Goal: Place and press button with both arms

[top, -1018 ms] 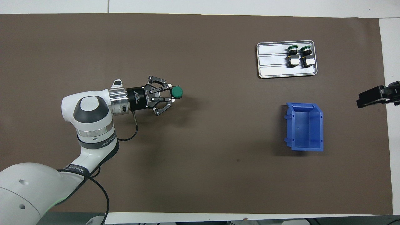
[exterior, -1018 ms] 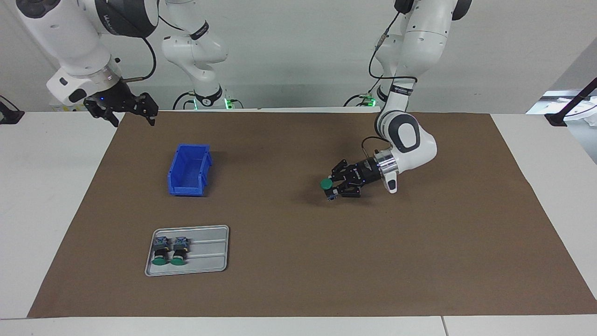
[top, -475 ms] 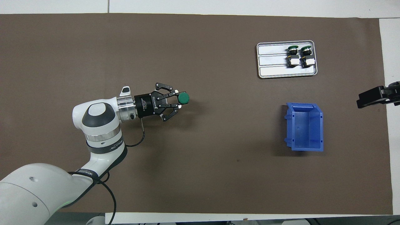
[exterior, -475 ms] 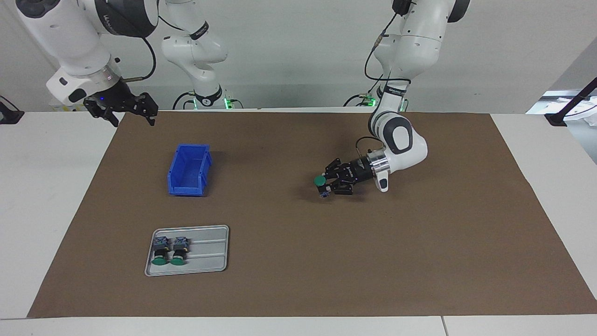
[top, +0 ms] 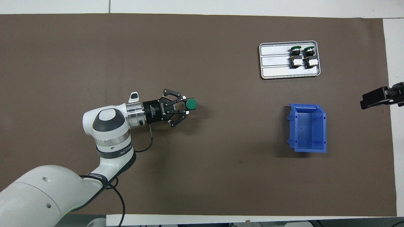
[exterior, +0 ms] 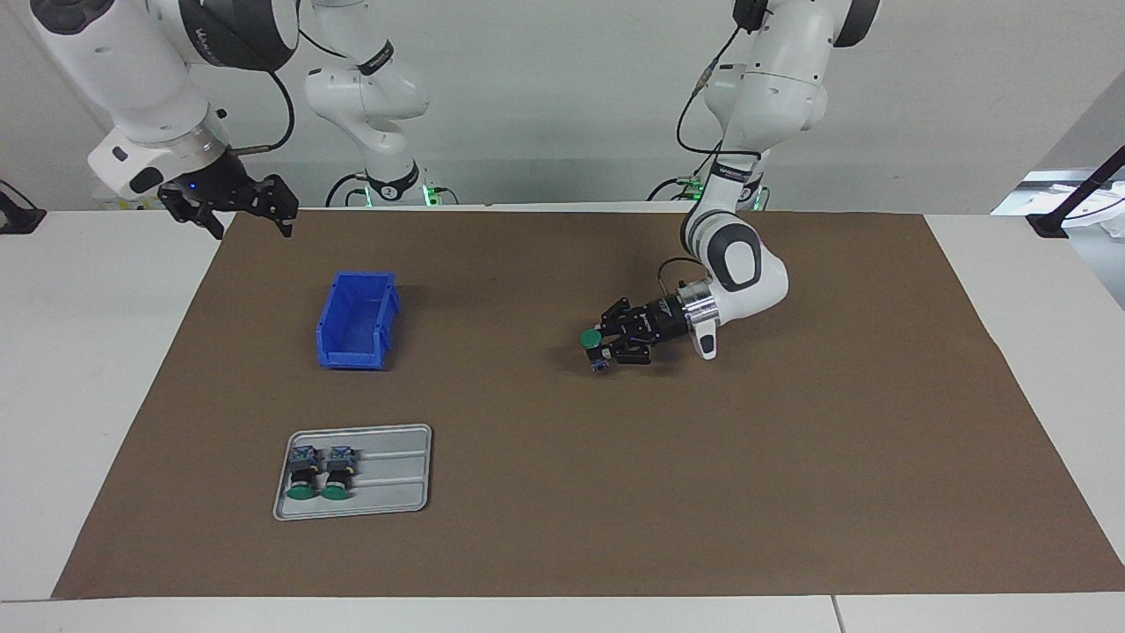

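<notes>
My left gripper (exterior: 599, 348) is shut on a button (exterior: 590, 338) with a green cap, held cap up low over the brown mat near the table's middle. I cannot tell whether its base touches the mat. In the overhead view the cap (top: 190, 103) shows at the tip of the left gripper (top: 187, 106). Two like buttons (exterior: 320, 475) lie side by side on a grey tray (exterior: 395, 492). My right gripper (exterior: 250, 229) hangs open and empty in the air over the mat's edge at the right arm's end, waiting; it also shows in the overhead view (top: 378, 97).
A blue open bin (exterior: 356, 321) stands on the mat (exterior: 791, 475), nearer to the robots than the tray. In the overhead view the bin (top: 307, 127) and the tray (top: 274, 67) sit toward the right arm's end.
My left gripper has carried the button toward the right arm's end of the table and a little nearer the robots. The right arm has not moved.
</notes>
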You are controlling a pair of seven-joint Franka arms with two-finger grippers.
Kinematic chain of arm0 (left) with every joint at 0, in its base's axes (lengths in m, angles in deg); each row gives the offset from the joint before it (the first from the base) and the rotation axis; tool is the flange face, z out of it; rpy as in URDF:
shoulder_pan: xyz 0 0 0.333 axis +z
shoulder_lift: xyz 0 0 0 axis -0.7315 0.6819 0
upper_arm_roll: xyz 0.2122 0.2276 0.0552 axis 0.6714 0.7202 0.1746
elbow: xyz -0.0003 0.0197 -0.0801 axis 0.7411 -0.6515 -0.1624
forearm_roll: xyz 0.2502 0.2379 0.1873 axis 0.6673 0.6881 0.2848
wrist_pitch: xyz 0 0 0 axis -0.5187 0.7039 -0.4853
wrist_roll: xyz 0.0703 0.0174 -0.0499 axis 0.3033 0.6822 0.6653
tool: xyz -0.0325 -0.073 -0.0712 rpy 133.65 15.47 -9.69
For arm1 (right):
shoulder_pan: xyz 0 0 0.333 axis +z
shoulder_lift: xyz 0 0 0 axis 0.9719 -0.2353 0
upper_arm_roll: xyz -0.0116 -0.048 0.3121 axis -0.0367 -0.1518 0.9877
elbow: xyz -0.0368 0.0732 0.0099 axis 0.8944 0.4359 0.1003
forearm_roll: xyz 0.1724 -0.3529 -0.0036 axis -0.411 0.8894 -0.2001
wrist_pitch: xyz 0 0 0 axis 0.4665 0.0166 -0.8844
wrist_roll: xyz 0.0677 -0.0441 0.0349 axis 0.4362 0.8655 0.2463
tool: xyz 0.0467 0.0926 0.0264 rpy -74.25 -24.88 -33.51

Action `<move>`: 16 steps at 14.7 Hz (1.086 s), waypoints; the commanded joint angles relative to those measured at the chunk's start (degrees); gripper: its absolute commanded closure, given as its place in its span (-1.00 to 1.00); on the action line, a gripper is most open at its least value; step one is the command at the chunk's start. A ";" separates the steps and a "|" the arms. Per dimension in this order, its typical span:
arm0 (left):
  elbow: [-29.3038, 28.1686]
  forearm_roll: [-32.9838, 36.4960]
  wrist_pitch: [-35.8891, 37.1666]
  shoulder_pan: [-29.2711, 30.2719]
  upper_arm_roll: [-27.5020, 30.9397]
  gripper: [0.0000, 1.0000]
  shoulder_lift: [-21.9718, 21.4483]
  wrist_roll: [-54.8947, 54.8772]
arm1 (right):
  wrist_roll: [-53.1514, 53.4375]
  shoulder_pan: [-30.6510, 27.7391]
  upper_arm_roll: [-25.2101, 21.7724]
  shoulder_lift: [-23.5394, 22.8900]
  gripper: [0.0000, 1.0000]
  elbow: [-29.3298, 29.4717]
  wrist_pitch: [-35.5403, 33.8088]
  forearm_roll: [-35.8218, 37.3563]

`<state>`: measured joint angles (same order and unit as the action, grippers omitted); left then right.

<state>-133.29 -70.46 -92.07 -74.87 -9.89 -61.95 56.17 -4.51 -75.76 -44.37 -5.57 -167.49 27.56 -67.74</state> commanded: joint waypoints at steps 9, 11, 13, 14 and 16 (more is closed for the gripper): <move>-1.62 -1.61 -1.15 -0.89 0.49 0.49 0.38 -3.39 | 0.55 -0.11 0.12 0.72 -0.97 -0.67 0.37 -0.26; -1.62 -1.61 -1.32 -0.97 0.49 0.43 0.38 -3.39 | 0.55 -0.11 0.12 0.72 -0.97 -0.67 0.37 -0.26; -1.70 -1.61 -1.32 -0.97 0.49 0.27 0.38 -3.56 | 0.55 -0.11 0.12 0.72 -0.97 -0.67 0.37 -0.26; -1.62 -1.61 -1.32 -0.97 0.49 0.12 0.38 -3.57 | 0.55 -0.11 0.12 0.72 -0.97 -0.67 0.37 -0.35; -1.62 -1.61 -1.93 -0.97 0.49 0.03 0.38 -3.57 | 0.55 -0.11 0.12 0.72 -0.97 -0.67 0.37 -0.26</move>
<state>-134.26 -70.50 -92.79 -75.10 -9.84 -61.15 53.77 -4.51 -75.76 -44.37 -5.57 -167.49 27.56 -67.74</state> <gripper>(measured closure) 0.573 0.013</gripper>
